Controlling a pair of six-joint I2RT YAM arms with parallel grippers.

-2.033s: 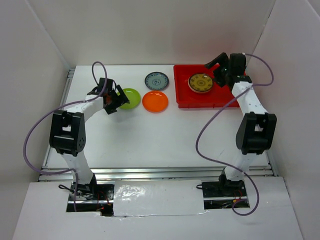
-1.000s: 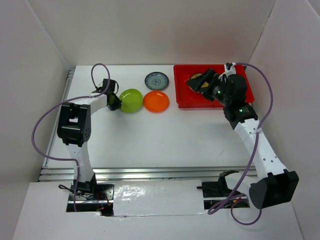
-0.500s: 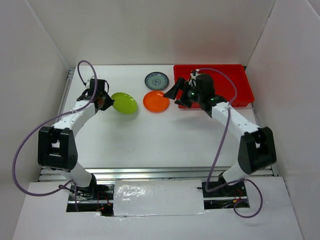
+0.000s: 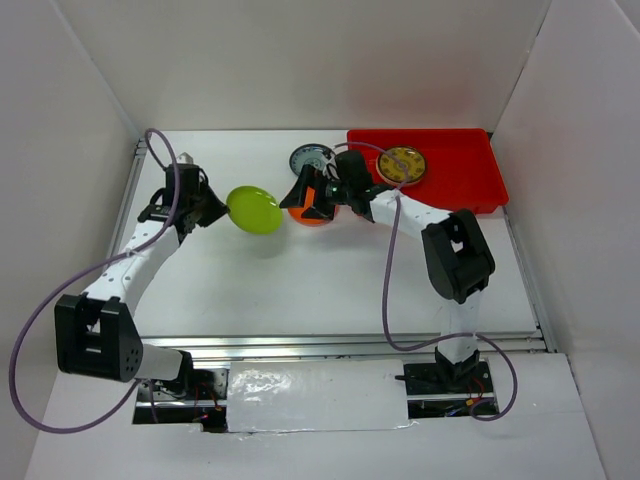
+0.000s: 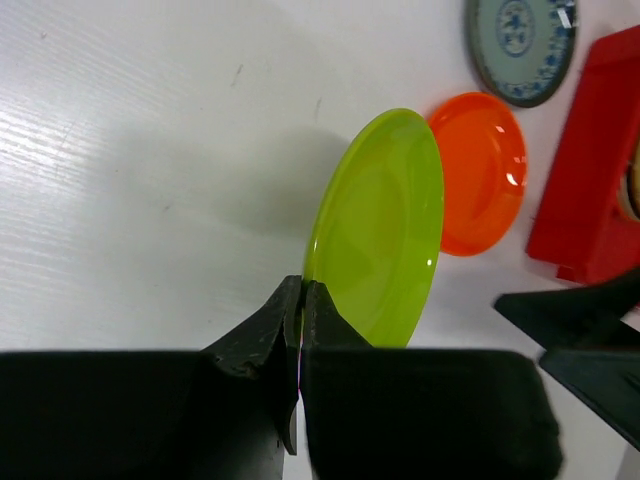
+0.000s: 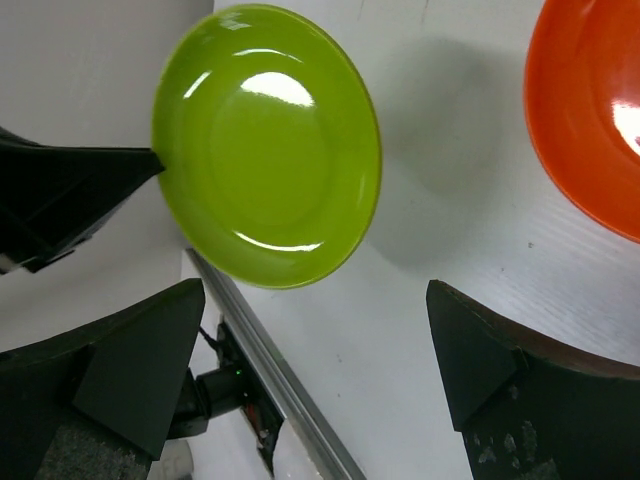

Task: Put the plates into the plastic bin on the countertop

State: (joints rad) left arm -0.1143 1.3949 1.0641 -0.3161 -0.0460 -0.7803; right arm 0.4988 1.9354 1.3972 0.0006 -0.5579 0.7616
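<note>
Plates in four places: lime green plate (image 4: 254, 210) pinched at its near rim by left gripper (image 4: 208, 206), fingers closed tight on the edge in the left wrist view, plate tilted steeply and raised off the countertop (image 4: 300, 280), shadow cast on the white surface beneath. Orange plate (image 5: 480, 170) flat on the countertop just to the right of the lime one, not touching it. Blue-grey patterned plate (image 4: 310, 158) flat behind the orange one, close to the left wall of the red plastic bin (image 4: 455, 180). Brown-gold patterned plate (image 4: 402, 165) already lying inside the bin, toward its left end. Right gripper (image 4: 308, 198) reaching across from the bin side, hovering over the orange plate with fingers spread wide apart and nothing between them, pointed at the lime plate from the right; whether touching the orange plate, not clear.
</note>
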